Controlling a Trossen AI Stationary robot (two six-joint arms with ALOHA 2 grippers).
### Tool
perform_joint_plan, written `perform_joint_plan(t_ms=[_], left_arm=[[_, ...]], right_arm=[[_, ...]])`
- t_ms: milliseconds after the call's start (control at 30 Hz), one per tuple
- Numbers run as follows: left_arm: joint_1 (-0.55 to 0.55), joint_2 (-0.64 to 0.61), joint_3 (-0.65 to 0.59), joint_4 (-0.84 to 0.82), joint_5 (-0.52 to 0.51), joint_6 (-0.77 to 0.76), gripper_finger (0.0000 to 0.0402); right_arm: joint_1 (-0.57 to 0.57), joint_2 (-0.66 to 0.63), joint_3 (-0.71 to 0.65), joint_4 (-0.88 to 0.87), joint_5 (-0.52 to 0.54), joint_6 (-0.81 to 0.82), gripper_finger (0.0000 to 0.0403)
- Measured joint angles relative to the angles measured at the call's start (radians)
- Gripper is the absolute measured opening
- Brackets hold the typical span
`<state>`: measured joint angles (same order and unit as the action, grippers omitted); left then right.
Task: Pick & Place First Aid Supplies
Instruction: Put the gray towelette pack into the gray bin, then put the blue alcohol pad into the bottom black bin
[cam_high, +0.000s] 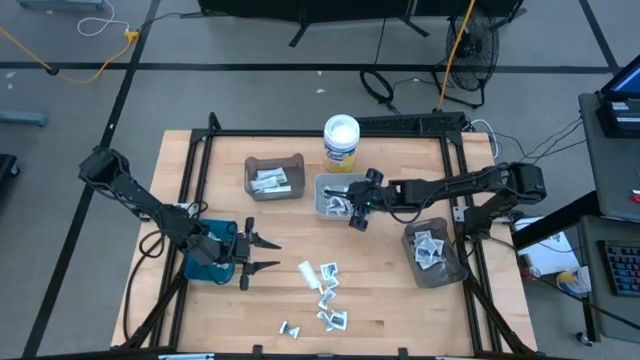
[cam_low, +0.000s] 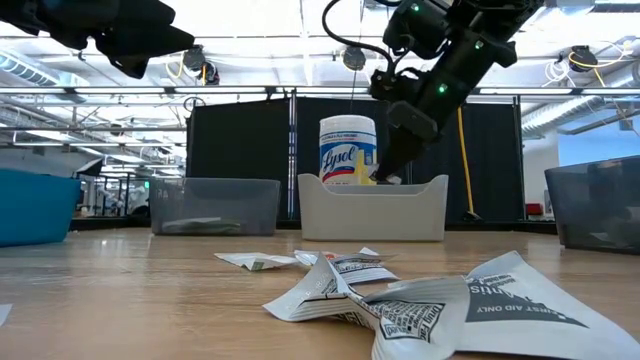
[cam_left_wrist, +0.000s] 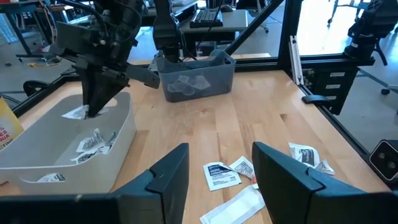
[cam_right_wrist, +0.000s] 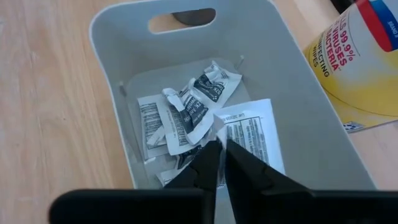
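1. The right gripper (cam_right_wrist: 219, 163) hangs inside the pale grey plastic bin (cam_high: 322, 190) at the middle of the wooden table (cam_high: 390, 310). Its dark fingers (cam_right_wrist: 245, 168) point down onto the packets there, with only a thin slit between the tips; whether they pinch a corner of a packet cannot be told.
2. The left gripper (cam_high: 268, 254) waits near the table's left edge, beside the teal bin (cam_high: 198, 262), with its fingers spread apart and nothing between them.
3. Loose first aid supplies, small flat white packets with dark print (cam_high: 322, 282), lie scattered on the bare wood near the front edge, just right of the left gripper's tips. In the low view the nearest of them (cam_low: 420, 305) are crumpled and overlap.
4. Further packets (cam_right_wrist: 199, 109) lie in a heap on the floor of the pale grey bin, directly under the right gripper.
5. A dark translucent bin (cam_high: 440, 268) near the right edge holds several more packets (cam_high: 430, 250).
6. A second dark translucent bin (cam_high: 272, 163), towards the back left, holds a few white packets (cam_high: 270, 181).
7. A white round wipes tub with a blue-yellow label (cam_high: 341, 141) stands upright at the back edge, just behind the pale grey bin.
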<state>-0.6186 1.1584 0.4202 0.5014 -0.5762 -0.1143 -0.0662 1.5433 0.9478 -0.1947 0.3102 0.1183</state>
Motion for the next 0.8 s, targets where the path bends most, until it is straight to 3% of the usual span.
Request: perform_joint_plan(t_ms=[433, 633, 800], left_arm=[[0.0, 0.0, 0.0, -0.003, 0.0, -0.001, 0.0182], [0.0, 0.0, 0.0, -0.004, -0.001, 0.0, 0.0182], [0.0, 0.0, 0.0, -0.004, -0.001, 0.0, 0.0182]], right_arm=[[0.009, 0.0, 0.0, 0.004, -0.012, -0.01, 0.0136], [0.105, 0.0, 0.0, 0.059, -0.23, -0.14, 0.015], [0.223, 0.0, 0.0, 0.179, -0.259, -0.187, 0.0147]])
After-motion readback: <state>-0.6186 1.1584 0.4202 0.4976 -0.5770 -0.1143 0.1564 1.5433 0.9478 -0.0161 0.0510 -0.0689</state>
